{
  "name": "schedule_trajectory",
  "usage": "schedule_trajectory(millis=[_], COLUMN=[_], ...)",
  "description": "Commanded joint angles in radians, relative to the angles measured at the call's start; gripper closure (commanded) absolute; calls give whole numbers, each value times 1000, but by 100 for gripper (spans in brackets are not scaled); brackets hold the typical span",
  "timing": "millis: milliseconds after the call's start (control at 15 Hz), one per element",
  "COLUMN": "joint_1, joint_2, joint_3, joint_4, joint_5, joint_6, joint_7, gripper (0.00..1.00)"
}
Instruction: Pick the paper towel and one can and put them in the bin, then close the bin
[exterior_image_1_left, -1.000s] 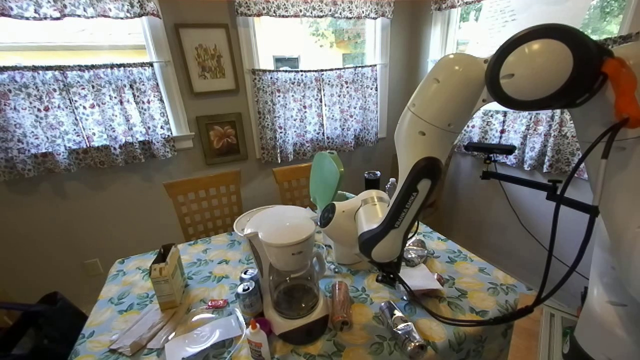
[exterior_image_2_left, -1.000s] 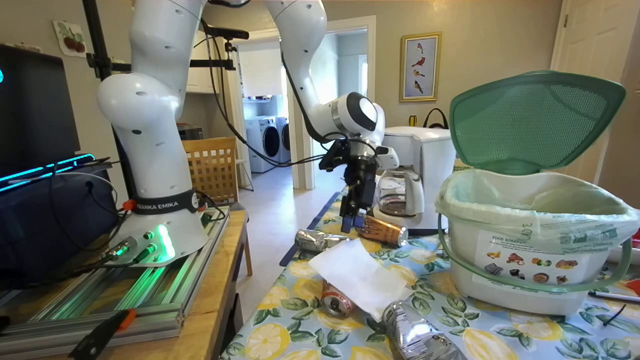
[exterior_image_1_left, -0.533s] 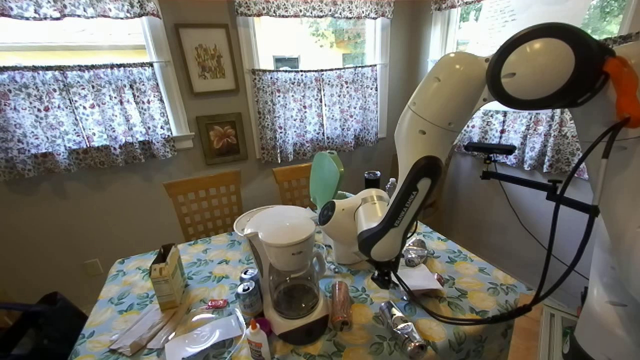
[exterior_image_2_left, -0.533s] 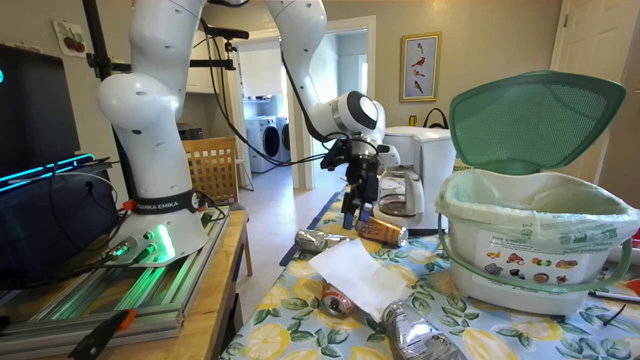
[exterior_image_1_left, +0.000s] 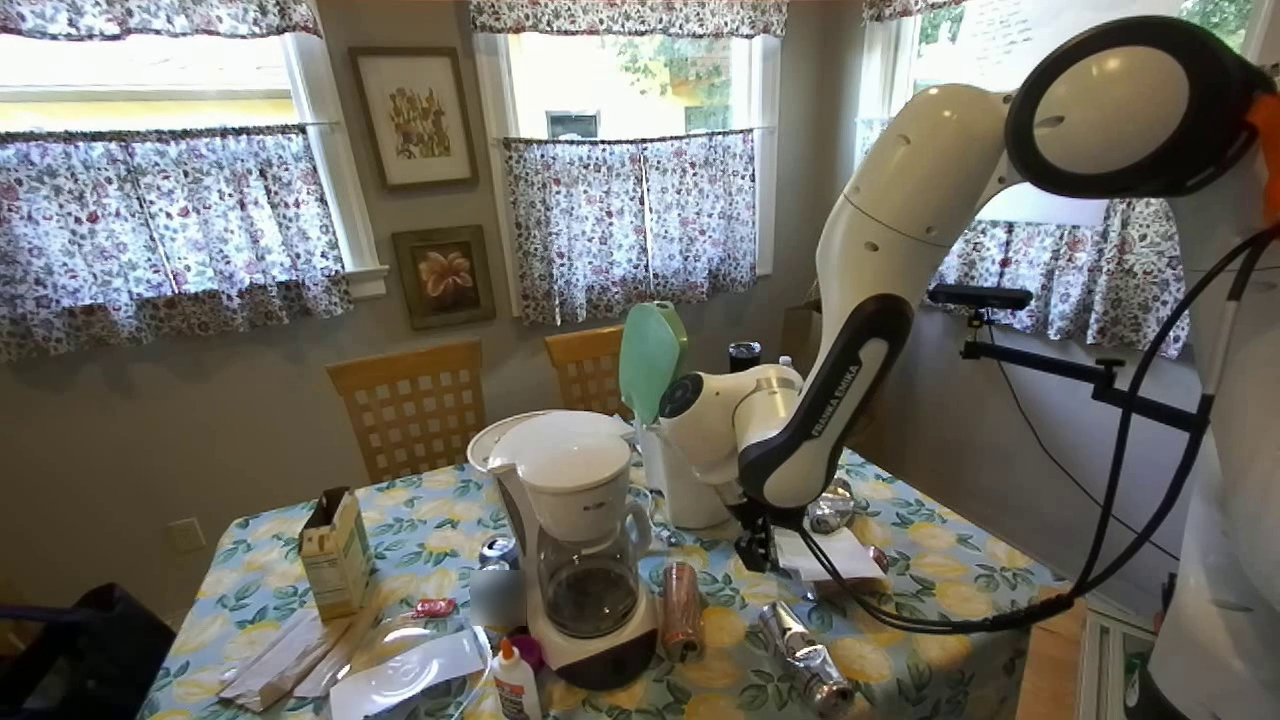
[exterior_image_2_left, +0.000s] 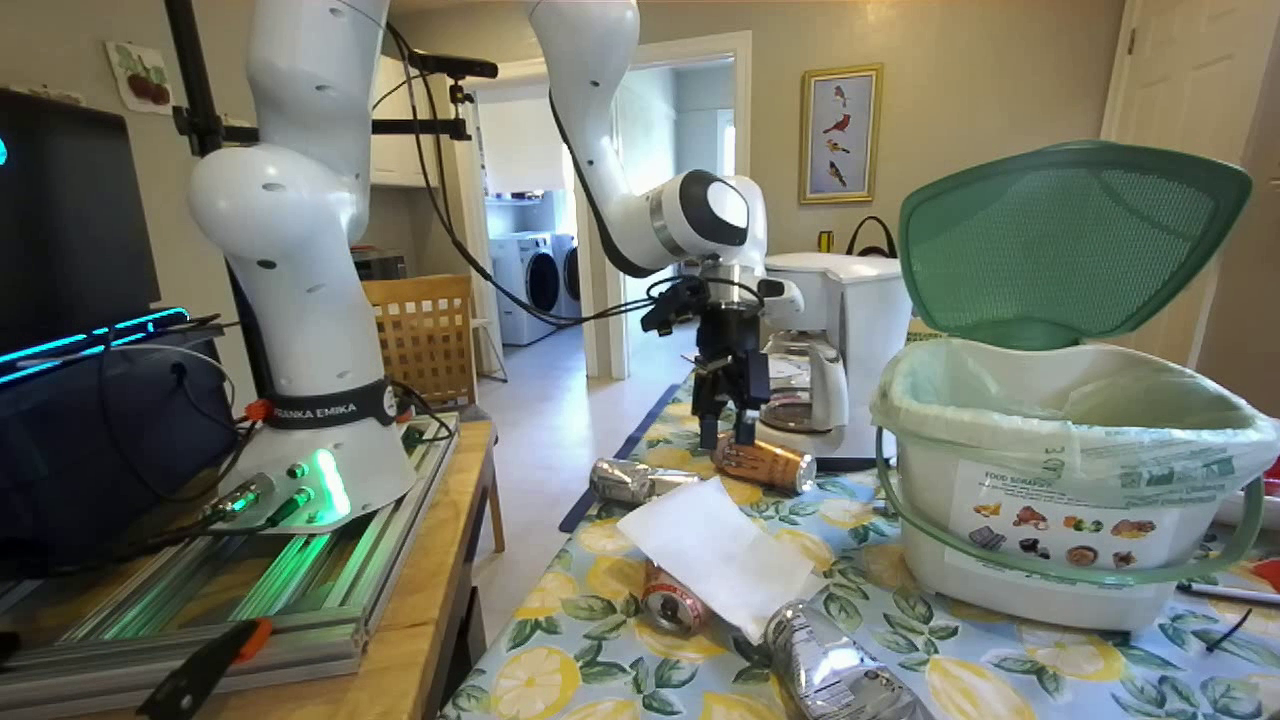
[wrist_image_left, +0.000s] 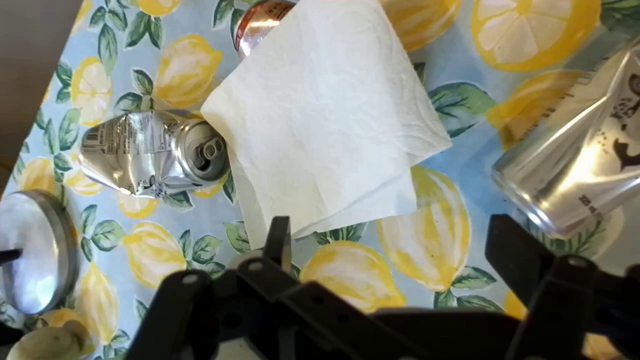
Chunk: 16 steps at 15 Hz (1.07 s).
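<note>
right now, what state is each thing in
Bin, open, lined
Paper towel, partly covering reddish can
Crushed silver can, opened, lying down
Dented silver can, lying down
Orange can, lying down
Carafe, seated in coffee maker
Cardboard box, upright, top open
Glue bottle, upright
Tool, open, holding nothing

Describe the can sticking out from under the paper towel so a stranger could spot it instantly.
In an exterior view, find the bin with its green lid raised. Left of it in that picture, the white paper towel lies on the lemon-print tablecloth. The can pokes out from beneath its edge; unlike the silver cans nearby, it's reddish and partly covered.
</note>
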Motion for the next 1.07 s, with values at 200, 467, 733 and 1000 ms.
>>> schedule_trajectory(millis=[200, 467, 733, 1000], joint_1=[-73, -91, -107, -122], joint_2=[-105, -152, -166, -155], joint_3=[-2, -16, -43, -60], joint_4=[-149, -206, -232, -243], joint_5=[116, 179, 158, 165], joint_6=[161, 177, 210, 257], joint_7=[-192, -276, -311, -370], gripper=[0, 0, 0, 0])
